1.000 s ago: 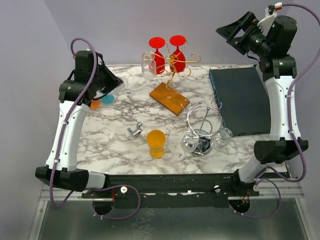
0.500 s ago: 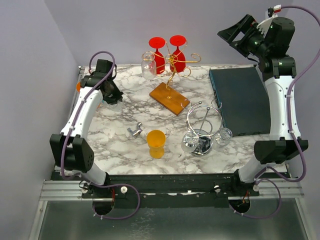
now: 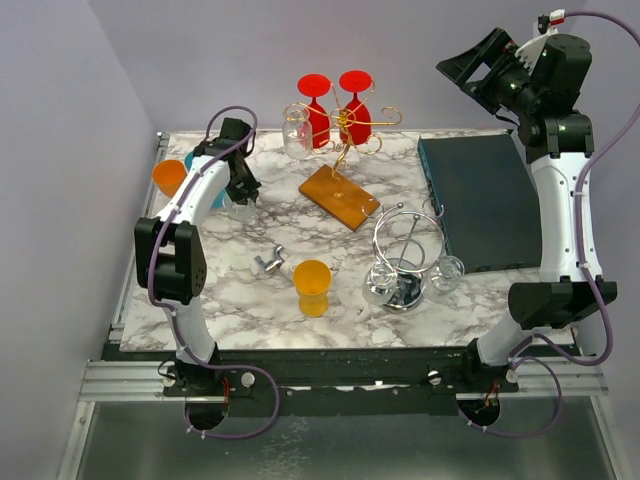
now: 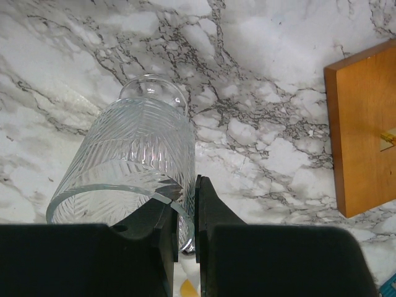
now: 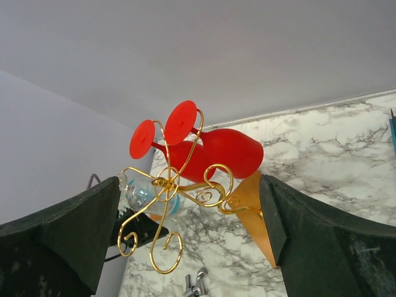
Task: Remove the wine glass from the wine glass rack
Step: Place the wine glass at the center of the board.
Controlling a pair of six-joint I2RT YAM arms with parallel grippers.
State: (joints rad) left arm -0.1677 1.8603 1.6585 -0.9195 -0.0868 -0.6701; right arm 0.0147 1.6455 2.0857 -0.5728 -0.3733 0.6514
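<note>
Red wine glasses (image 3: 319, 120), two opaque ones, hung foot-up on the curly gold wire rack (image 3: 347, 140) when I looked down from above, and a clear glass (image 3: 295, 133) hung on the rack's left side. The rack stood on its orange wooden slab base (image 3: 340, 196) on the white marble table (image 3: 250, 300). Left of the rack, the left gripper (image 3: 240, 196) pointed down at the marble with a clear herringbone-cut glass (image 3: 238, 209) beneath it. The right gripper (image 3: 472, 78) was raised high to the right of the rack.

Through the left wrist camera, the black fingers (image 4: 213, 213) were almost closed, pinching the herringbone-cut glass's rim wall, one finger inside it and one outside. That glass tilted, foot toward the marble; I could not tell if it touched. The rack's wooden slab base lay to the right.

Through the right wrist camera, the jaws stood spread wide with nothing gripped, framing the rack. Both red wine glasses hung on its wire arms.
</note>
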